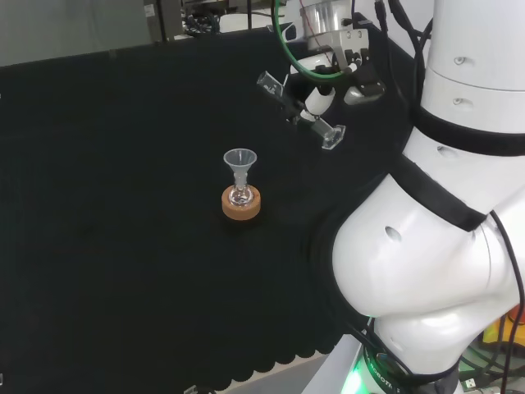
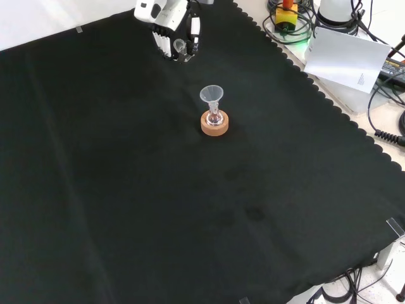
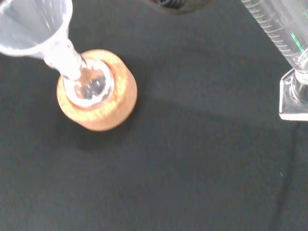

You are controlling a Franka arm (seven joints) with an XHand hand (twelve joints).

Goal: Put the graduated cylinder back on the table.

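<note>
Not yet set down: clear glass graduated cylinder (image 1: 299,107) tilted above the black cloth (image 1: 123,205), fingers of the black and white hand (image 1: 324,86) curled round it. Left: uprighting, lowering, releasing, clear of the cork ring stand (image 1: 241,203).

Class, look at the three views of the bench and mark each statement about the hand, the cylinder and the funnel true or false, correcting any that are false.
1. The hand holds the graduated cylinder tilted, above the cloth. True.
2. The cylinder's base rests flat on the black cloth. False: in the head view the base hangs in the air, lower than the cylinder's mouth.
3. A clear funnel sits in a small flask on a cork ring. True.
4. The hand is directly above the funnel. False: in the front view it is farther off and to the left of it.
5. The cork ring lies tipped on its side. False: it lies flat under the flask.
</note>
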